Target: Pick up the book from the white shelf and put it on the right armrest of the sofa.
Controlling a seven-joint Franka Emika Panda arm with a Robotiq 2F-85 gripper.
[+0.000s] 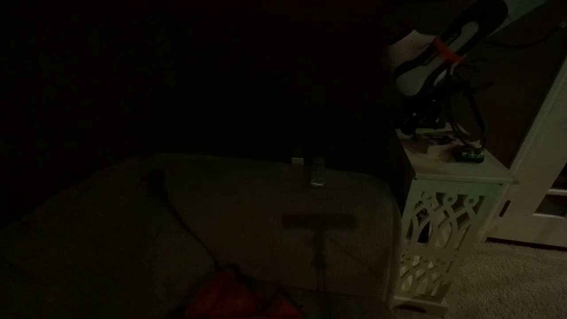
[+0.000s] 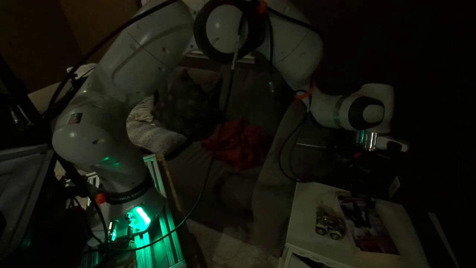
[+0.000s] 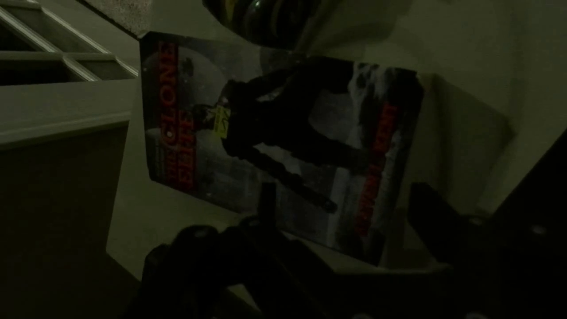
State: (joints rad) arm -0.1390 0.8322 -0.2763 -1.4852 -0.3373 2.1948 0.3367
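The book (image 3: 283, 128) lies flat, cover up, on top of the white shelf (image 3: 168, 217). Its cover shows a dark figure and red lettering. It also shows in both exterior views (image 2: 372, 230) (image 1: 436, 140), on the shelf top (image 2: 306, 201) (image 1: 460, 170). My gripper (image 3: 343, 195) is open and above the book. One finger overlaps the cover in the wrist view; the other is beyond the book's lower-title end. The gripper is a dark shape over the book in an exterior view (image 2: 366, 193). The grey sofa (image 2: 271, 190) stands beside the shelf, its armrest dim.
A small toy car (image 2: 329, 225) stands on the shelf close beside the book, also in the wrist view (image 3: 266, 20). A red cloth (image 2: 238, 143) and cushions (image 2: 186, 104) lie on the sofa. A cable (image 2: 208, 175) hangs from the arm. The scene is very dark.
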